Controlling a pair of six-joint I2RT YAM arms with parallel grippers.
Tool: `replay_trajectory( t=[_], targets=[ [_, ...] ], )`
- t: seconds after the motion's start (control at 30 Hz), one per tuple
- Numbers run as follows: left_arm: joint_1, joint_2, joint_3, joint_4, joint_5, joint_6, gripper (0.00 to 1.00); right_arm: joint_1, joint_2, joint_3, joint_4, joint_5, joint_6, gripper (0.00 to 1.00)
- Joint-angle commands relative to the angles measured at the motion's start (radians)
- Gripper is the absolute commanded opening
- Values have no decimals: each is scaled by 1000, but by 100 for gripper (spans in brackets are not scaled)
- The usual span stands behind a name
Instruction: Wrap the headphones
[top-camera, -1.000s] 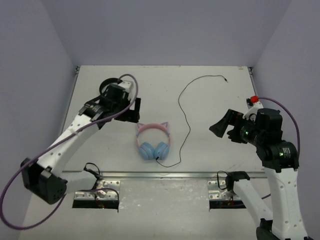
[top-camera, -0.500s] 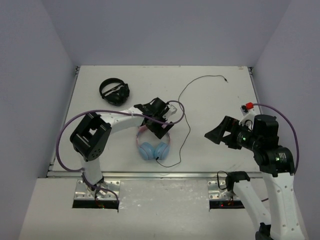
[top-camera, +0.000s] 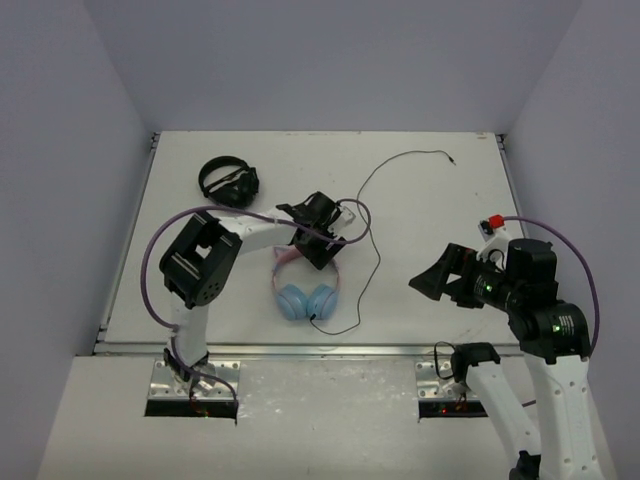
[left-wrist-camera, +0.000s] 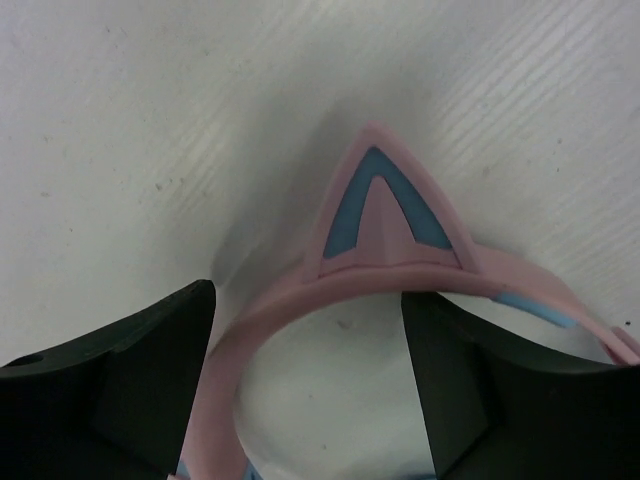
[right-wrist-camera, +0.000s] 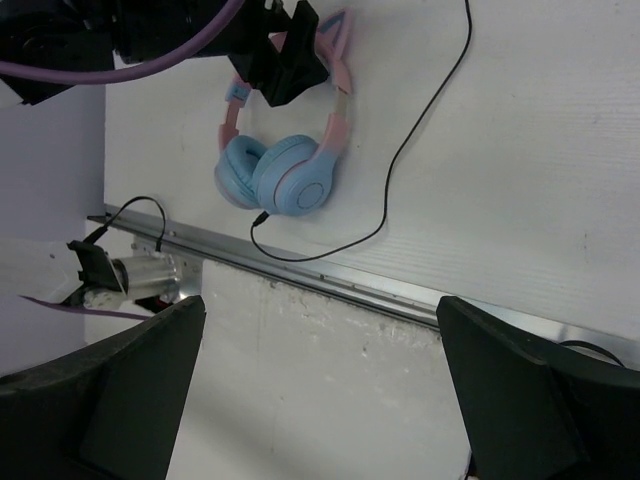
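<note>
Top external | white table (top-camera: 430, 210), lilac walls (top-camera: 330, 60) | left end effector (top-camera: 318, 256) spread astride headphones (top-camera: 305, 298); right end effector (top-camera: 425, 281) spread

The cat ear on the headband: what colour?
The cat ear is pink with a blue triangular band; left wrist view.

The left gripper (top-camera: 318, 243) is no longer over the black headphones (top-camera: 229, 182) at far left; it now sits at the pink headband (left-wrist-camera: 300, 300) of the headphones (top-camera: 307, 290), fingers apart beside a cat ear (left-wrist-camera: 385, 215); the left arm folds tighter; the right gripper (top-camera: 432, 282) drifts slightly nearer its base.
</note>
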Motion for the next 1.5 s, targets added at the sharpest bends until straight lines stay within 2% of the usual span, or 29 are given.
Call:
replay_trajectory(
  t=[0.0,0.07,0.17,0.23,0.27,0.3,0.43,0.53,0.67,0.77,0.87,0.93,1.0,1.1,1.23,1.33,1.47],
  targets=[
    [14,62,38,0,65,-5,73,9,7,0,23,-18,-13,99],
    [19,68,36,-6,100,-21,62,9,12,-1,29,-16,-11,99],
    [37,70,21,-35,146,-68,23,9,7,-4,33,-10,-11,99],
    [51,47,-11,-47,180,-121,12,9,-2,-23,41,3,-11,99],
    [50,34,-46,-54,176,-132,3,9,-13,-30,52,8,-11,99],
    [48,1,-67,-55,170,-146,1,9,-17,-55,59,11,-9,99],
    [28,-119,-140,-92,78,-252,0,9,-37,-116,147,-7,-22,99],
    [1,-246,-154,-158,-63,-339,0,9,-50,-159,289,-77,-69,99],
    [-6,-429,-134,-274,-169,-488,0,10,-30,-192,540,-209,-188,99],
    [-6,-577,-88,-355,-234,-574,0,12,50,-189,605,-243,-319,99],
    [-6,-633,-24,-417,-242,-602,0,23,185,-153,592,-271,-437,96],
    [-6,-639,11,-451,-251,-608,0,30,270,-117,596,-248,-457,93],
    [-6,-641,70,-521,-275,-616,0,50,304,-67,615,-214,-448,92],
    [-6,-662,139,-583,-318,-630,0,90,318,-40,693,-174,-448,96],
    [-6,-694,253,-636,-303,-654,0,133,404,15,684,-124,-512,96],
    [-6,-708,332,-659,-283,-679,1,139,452,-18,757,-142,-471,94],
    [-6,-713,412,-672,-254,-726,0,164,479,-72,855,-222,-390,85]
  ],
)
